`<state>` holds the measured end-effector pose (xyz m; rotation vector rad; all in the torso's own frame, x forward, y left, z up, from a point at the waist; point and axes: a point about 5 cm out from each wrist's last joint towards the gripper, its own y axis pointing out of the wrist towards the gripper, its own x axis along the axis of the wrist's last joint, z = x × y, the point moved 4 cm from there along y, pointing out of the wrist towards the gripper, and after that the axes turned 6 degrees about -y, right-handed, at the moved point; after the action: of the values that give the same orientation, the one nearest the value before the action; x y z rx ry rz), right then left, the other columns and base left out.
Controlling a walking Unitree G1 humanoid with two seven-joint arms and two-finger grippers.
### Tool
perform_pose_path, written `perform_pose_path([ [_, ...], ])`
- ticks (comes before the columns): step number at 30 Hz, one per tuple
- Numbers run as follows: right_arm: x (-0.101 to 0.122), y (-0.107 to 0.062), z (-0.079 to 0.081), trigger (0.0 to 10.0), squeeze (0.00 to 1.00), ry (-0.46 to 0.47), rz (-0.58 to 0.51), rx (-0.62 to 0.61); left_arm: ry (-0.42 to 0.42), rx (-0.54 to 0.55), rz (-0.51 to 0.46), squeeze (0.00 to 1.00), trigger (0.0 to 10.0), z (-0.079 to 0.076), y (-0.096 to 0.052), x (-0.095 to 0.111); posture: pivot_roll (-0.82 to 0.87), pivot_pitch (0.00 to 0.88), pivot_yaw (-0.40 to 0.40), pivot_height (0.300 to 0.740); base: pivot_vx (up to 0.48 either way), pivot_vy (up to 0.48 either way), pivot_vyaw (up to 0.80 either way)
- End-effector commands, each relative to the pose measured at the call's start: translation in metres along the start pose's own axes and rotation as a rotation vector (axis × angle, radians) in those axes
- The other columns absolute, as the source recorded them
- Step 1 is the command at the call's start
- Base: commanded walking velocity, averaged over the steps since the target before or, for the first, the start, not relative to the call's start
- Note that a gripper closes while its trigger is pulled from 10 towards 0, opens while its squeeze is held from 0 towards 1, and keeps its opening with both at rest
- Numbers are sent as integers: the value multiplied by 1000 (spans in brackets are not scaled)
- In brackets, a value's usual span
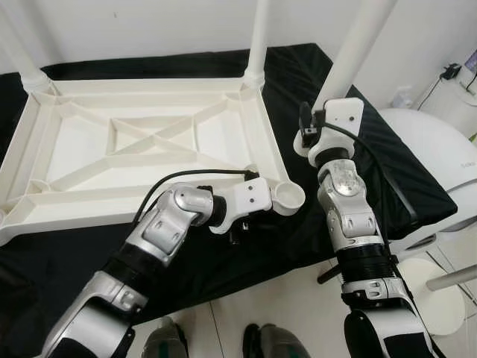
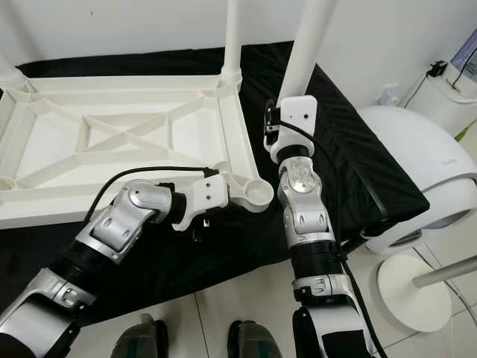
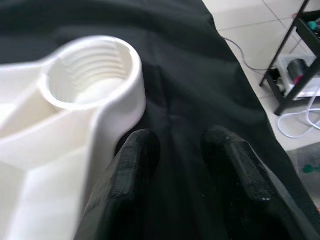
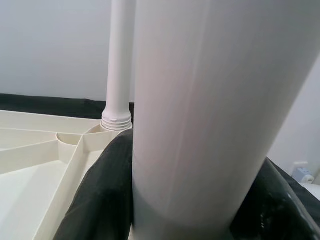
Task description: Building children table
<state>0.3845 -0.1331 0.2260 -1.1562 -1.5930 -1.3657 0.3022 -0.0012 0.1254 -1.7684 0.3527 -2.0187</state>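
The white tabletop point(image 1: 149, 195) lies upside down on a black cloth point(image 1: 246, 257). One white leg point(image 1: 258, 37) stands screwed into its far right corner, another point(image 1: 19, 56) at the far left corner. The near right corner's threaded socket point(image 3: 92, 70) holds nothing. My left gripper point(image 3: 177, 142) sits low on the cloth just beside that socket, open, with only cloth between its fingers point(image 3: 132, 160). My right gripper point(image 4: 190, 200) is shut on a third white leg point(image 1: 361, 45), holding it upright above the cloth, to the right of the socket and beyond it.
A large rounded white appliance point(image 1: 432, 149) stands close on the right, with a white round base point(image 1: 440, 298) on the tiled floor beside it. A black shelf with cables point(image 3: 300, 65) stands further off. My feet point(image 1: 257, 343) are at the cloth's near edge.
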Motion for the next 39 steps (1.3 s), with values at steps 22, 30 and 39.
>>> perform_pose_path([
  [22, 4, -1, -7, 10000, 0, -26, -17, -25, 26, 434, -6, 0, 10000, 58, -22, 7, 6, 103, -60, 740, 0, 0, 0],
  [30, 4, -1, -10, 10000, 0, -25, -14, -32, 59, 398, 70, 0, 10000, 50, -16, -11, 2, 109, -64, 740, 0, 0, 0],
  [39, 6, 0, -10, 10000, 0, -21, -19, -32, 45, 451, 86, 0, 9961, 60, -20, -13, -1, 112, -65, 740, 0, 0, 0],
])
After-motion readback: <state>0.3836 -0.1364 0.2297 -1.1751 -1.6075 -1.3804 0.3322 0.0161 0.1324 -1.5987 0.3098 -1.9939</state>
